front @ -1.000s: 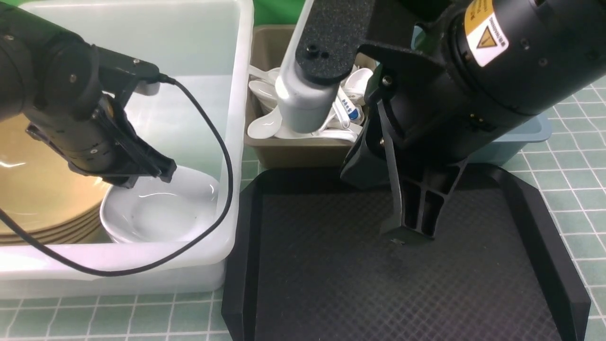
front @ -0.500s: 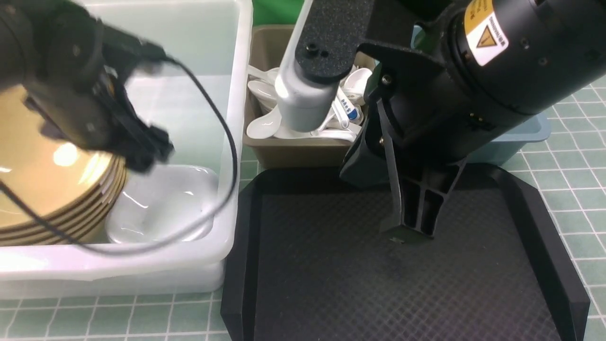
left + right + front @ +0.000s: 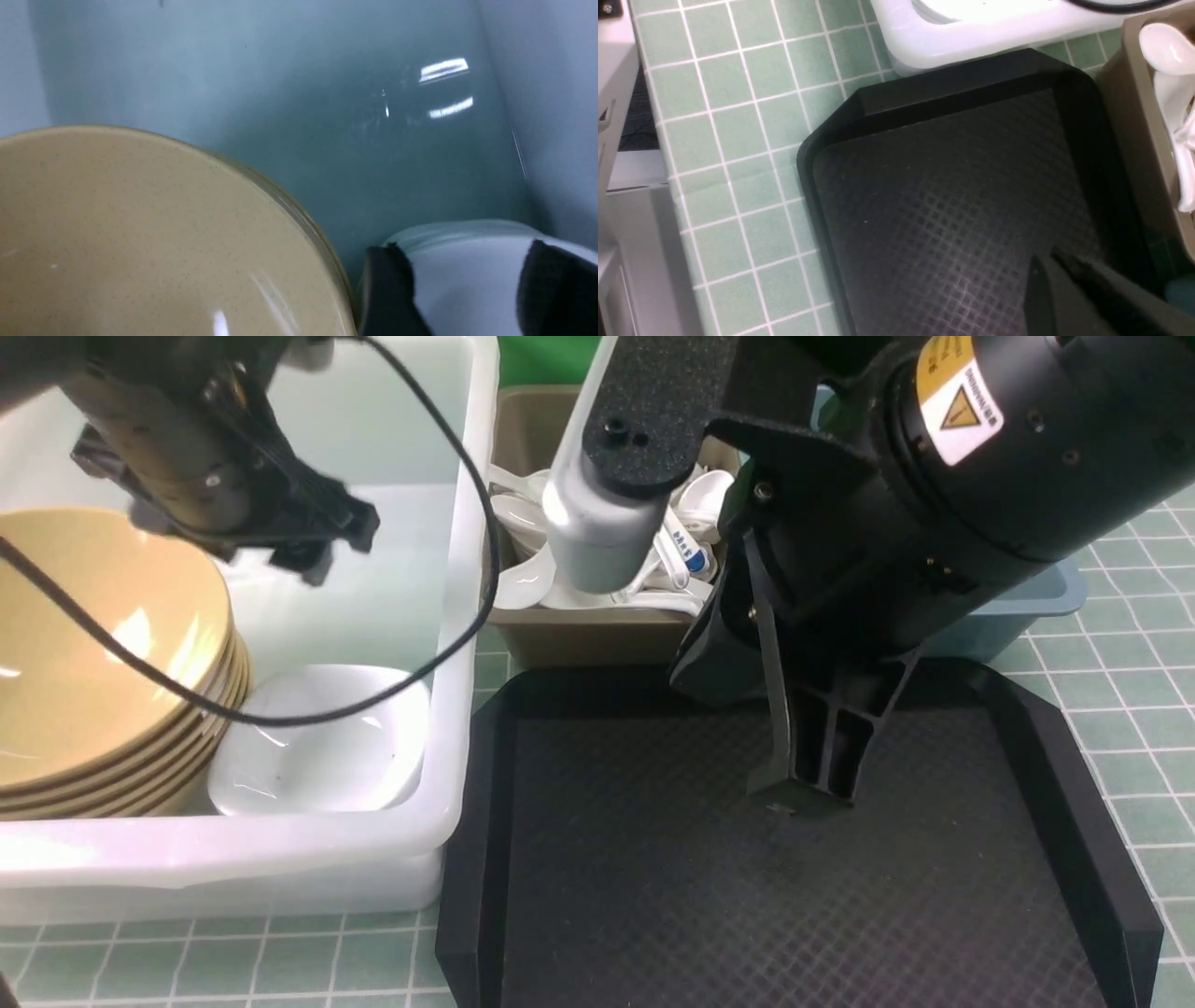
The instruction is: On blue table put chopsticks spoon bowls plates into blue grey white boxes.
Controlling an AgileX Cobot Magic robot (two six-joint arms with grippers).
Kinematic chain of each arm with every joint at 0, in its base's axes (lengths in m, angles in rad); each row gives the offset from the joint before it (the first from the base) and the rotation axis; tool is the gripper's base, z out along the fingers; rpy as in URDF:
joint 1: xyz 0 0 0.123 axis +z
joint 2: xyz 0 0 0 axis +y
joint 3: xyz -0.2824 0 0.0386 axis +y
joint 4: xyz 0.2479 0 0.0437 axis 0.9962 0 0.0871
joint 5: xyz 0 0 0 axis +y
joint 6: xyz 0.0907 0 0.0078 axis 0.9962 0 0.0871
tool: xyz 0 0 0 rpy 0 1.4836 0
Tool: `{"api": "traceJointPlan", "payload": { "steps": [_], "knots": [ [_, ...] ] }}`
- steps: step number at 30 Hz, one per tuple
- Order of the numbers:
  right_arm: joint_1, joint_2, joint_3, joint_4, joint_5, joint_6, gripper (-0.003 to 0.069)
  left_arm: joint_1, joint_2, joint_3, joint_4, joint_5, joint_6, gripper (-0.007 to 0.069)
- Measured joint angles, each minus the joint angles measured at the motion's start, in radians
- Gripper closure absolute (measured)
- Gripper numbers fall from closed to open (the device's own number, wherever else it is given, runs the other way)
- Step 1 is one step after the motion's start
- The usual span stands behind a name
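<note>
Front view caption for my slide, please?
Left claw open above white tub holding stacked bowls and plate; right claw over black tray.

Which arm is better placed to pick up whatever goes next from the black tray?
Right, probably. The right pincer hangs high above the black tray, while the left pincer is over the white tub, above the plates.

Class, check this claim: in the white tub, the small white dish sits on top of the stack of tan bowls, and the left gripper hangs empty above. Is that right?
Not quite. In the front view the white dish sits beside the tan bowls on the white tub floor, not on top. The left gripper does hang empty above.
</note>
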Motion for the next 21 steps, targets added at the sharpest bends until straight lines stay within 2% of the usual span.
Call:
{"api": "traceJointPlan", "payload": {
  "steps": [1, 3, 5, 11, 12, 14, 21],
  "knots": [
    [0.000, -0.002, 0.000, 0.000, 0.000, 0.001, 0.0610, 0.000, -0.009, 0.002, -0.002, 0.001, 0.002, 0.0442],
    [-0.004, -0.019, 0.016, 0.000, -0.009, 0.010, 0.0610, 0.000, -0.069, 0.034, -0.017, -0.001, 0.018, 0.0571],
    [-0.018, -0.058, 0.050, 0.011, -0.040, 0.021, 0.0610, 0.000, -0.176, 0.100, -0.026, -0.015, 0.024, 0.0616],
    [-0.100, -0.300, 0.277, 0.017, -0.219, 0.049, 0.0610, 0.000, -0.549, 0.375, -0.026, -0.070, 0.025, 0.0621],
    [-0.102, -0.309, 0.286, 0.017, -0.219, 0.049, 0.0610, 0.000, -0.563, 0.399, -0.026, -0.073, 0.025, 0.0621],
    [-0.110, -0.420, 0.392, 0.021, -0.309, 0.049, 0.0610, 0.000, -0.744, 0.552, -0.026, -0.107, 0.014, 0.0621],
    [-0.111, -0.747, 0.711, 0.113, -0.596, 0.049, 0.0610, 0.000, -1.280, 0.867, -0.010, -0.220, -0.076, 0.0620]
  ]
}}
